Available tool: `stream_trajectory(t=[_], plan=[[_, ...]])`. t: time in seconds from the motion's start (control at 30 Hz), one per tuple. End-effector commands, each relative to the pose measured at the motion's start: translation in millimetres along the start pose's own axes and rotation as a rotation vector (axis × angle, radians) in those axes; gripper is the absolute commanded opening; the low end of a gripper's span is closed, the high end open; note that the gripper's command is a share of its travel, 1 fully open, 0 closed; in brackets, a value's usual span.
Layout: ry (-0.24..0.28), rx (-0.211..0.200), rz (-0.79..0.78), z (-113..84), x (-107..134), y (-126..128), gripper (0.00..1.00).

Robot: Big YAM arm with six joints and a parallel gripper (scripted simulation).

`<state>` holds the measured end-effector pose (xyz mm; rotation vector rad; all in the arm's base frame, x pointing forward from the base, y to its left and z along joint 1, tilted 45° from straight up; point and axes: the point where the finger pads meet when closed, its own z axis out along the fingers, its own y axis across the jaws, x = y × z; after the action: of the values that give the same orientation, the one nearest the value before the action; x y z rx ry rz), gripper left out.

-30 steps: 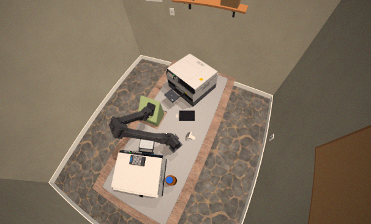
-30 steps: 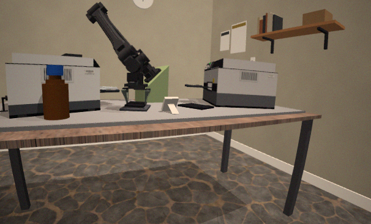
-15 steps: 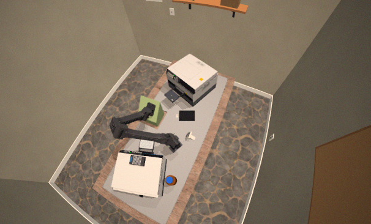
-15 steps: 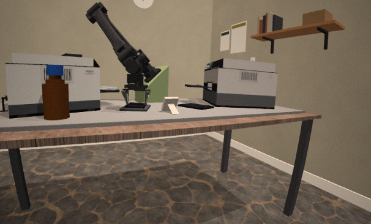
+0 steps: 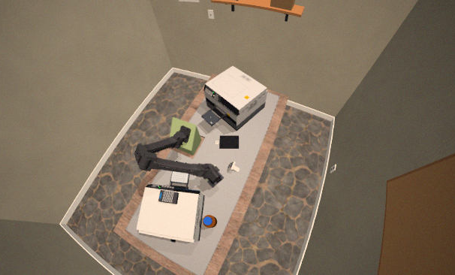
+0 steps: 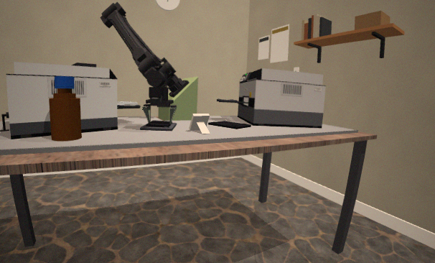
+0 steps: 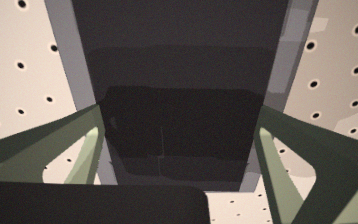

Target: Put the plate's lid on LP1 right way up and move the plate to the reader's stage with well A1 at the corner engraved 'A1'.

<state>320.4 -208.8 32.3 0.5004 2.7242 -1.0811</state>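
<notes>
My gripper (image 5: 216,182) (image 6: 160,121) (image 7: 178,112) points down, low over a grey-rimmed bench base (image 6: 167,128) (image 7: 67,45). It is shut on the dark lid (image 6: 158,123) (image 7: 180,70), one fingertip at each long edge. The lid lies level inside the base's outline; whether it is flat inside the locators is hard to tell. The white plate (image 5: 179,176) (image 6: 128,103) sits uncovered on the dispenser's stage. The reader's stage (image 5: 210,116) (image 6: 227,100) sticks out and is empty. The A1 marks and bench names are too small to read.
The dispenser (image 5: 169,216) is beside the capped bottle (image 5: 209,221) (image 6: 65,115), which stands upright. A small white stand (image 5: 234,167) (image 6: 200,122) and a black bench base (image 5: 229,142) (image 6: 230,124) lie between my gripper and the reader (image 5: 236,90) (image 6: 286,97). A green wedge (image 5: 194,140) (image 6: 189,102) stands behind.
</notes>
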Motion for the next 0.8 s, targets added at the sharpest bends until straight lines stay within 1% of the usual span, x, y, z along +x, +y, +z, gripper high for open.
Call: stream_trajectory(t=[0.0, 0.77], plan=[[0.002, 0.007, 0.013, 6.8, -1.4, -2.9, 0.85], [0.008, 0.014, 0.03, 11.5, -0.4, -5.0, 0.85]])
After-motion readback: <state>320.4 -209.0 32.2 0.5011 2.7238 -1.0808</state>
